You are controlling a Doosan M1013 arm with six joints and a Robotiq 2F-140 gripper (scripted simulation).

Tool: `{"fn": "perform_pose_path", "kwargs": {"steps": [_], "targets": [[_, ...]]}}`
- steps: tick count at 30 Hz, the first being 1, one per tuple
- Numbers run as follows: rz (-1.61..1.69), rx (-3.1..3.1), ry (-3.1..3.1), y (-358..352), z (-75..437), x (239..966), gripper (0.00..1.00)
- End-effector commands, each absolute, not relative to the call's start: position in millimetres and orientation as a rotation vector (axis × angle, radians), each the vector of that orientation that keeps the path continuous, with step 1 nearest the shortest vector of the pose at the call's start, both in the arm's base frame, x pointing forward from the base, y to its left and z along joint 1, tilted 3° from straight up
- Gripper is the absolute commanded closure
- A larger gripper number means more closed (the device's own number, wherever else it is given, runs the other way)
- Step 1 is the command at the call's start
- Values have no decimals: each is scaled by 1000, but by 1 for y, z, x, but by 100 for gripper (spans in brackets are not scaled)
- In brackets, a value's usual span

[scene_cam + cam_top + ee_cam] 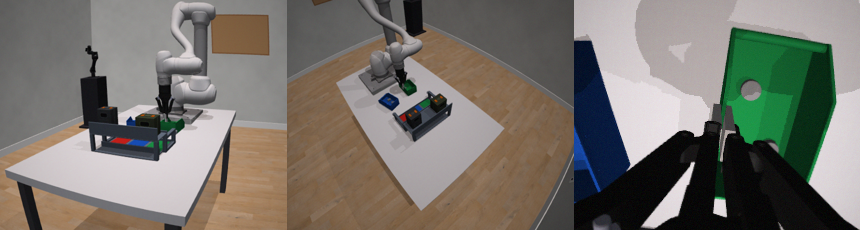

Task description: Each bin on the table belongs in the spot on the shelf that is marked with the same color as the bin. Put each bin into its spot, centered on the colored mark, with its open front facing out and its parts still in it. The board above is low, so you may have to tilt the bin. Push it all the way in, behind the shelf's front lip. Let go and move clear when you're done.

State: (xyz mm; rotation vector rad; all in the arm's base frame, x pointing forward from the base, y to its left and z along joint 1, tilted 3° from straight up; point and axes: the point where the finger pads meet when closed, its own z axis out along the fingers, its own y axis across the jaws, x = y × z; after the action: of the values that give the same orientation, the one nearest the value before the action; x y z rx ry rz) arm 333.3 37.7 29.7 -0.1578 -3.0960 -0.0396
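Observation:
The green bin (410,88) (178,123) (774,100) stands on the white table (449,150) (125,180) behind the shelf, with a grey round part (750,89) inside. My gripper (402,84) (165,117) (720,116) points straight down and is shut on the bin's thin left wall. The blue bin (389,101) (130,121) (594,125) lies to the left of it, with grey parts in it. The grey shelf (427,126) (125,130) shows a red mark (402,117) (120,140), a blue mark (418,108) (139,142) and a green mark (424,103) (151,144) on its lower board.
Two dark boxes (413,117) (438,102) (107,114) (147,122) with orange tabs stand on the shelf's top board. The arm's base plate (372,85) is just behind the bins. A black pedestal (414,17) (93,97) stands on the floor beyond the table.

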Motion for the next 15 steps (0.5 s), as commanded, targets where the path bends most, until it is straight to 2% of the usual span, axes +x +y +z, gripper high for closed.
{"fn": "perform_pose_path", "kwargs": {"steps": [1, 15], "targets": [[-40, -158, -3096, 38, 30, 333, 90], [-40, -158, -3096, 38, 31, 333, 90]]}}
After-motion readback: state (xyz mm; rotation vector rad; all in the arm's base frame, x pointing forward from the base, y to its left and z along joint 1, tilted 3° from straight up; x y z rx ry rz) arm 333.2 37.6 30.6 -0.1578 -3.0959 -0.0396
